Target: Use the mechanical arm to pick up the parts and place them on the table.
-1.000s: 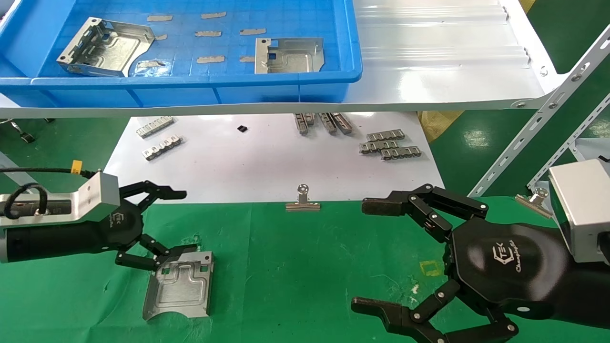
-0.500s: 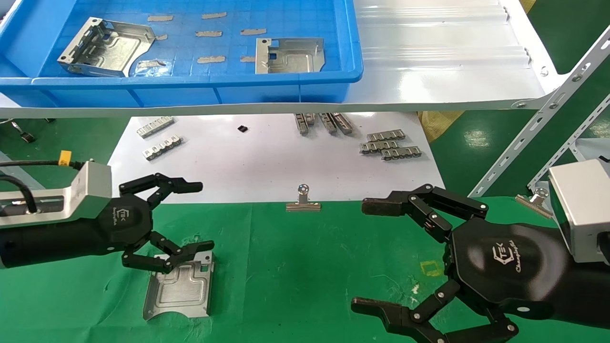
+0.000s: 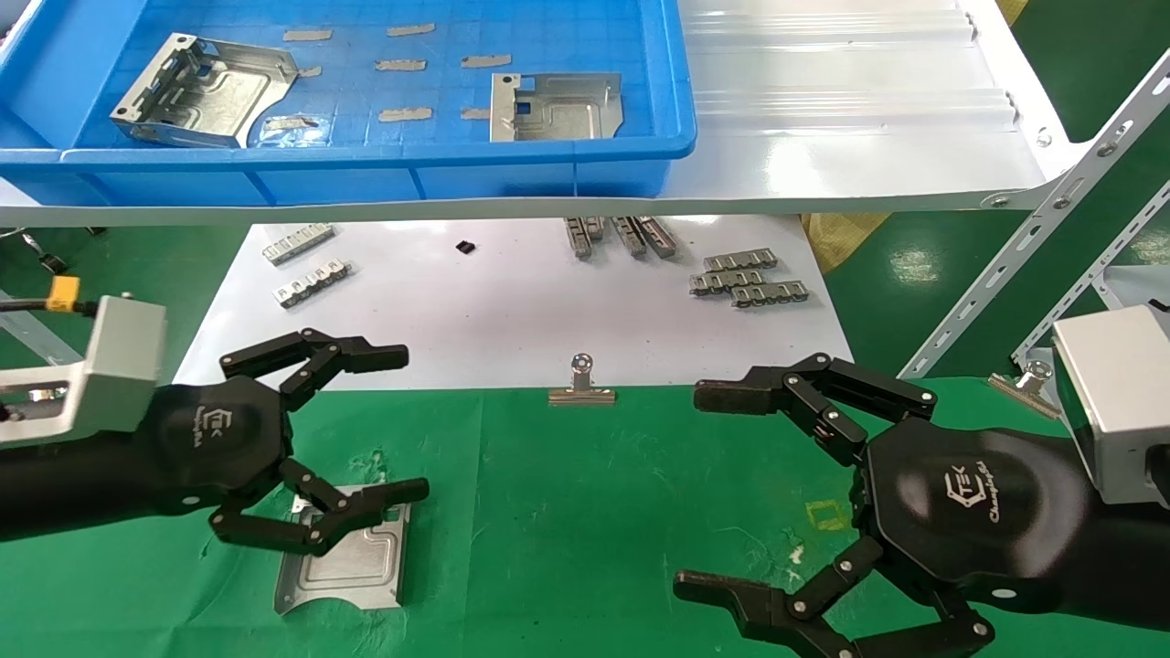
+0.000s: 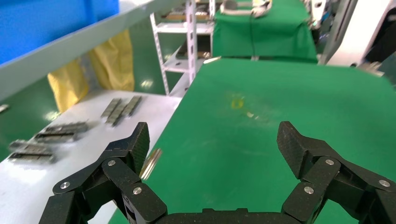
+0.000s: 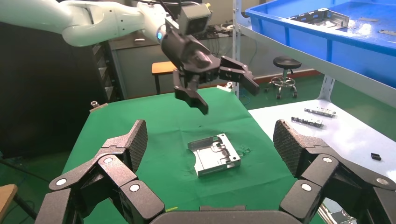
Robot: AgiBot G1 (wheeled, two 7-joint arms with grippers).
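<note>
- Silvery sheet metal lay flat on the table (image 3: 585,512): one placed part (image 3: 352,559) rested on the green cloth, directly under the left gripper (image 3: 402,425), which hung above it without touching (the right wrist view showed clear air between the two).
- Both of its finger sets were spread wide and held nothing.
- Two more parts sat in the blue crate (image 3: 384,151) on the raised white shelf (image 3: 850,137): the left crate part (image 3: 203,91) and the middle crate part (image 3: 555,105), both up and forward of the left gripper.
- I judged the left arm nearer to both; the left crate part lay almost straight ahead of it, its long side skewed to the crate wall.
- The right gripper (image 3: 704,489) hovered over the table's right side, fingers splayed and empty, well apart from every part.
</note>
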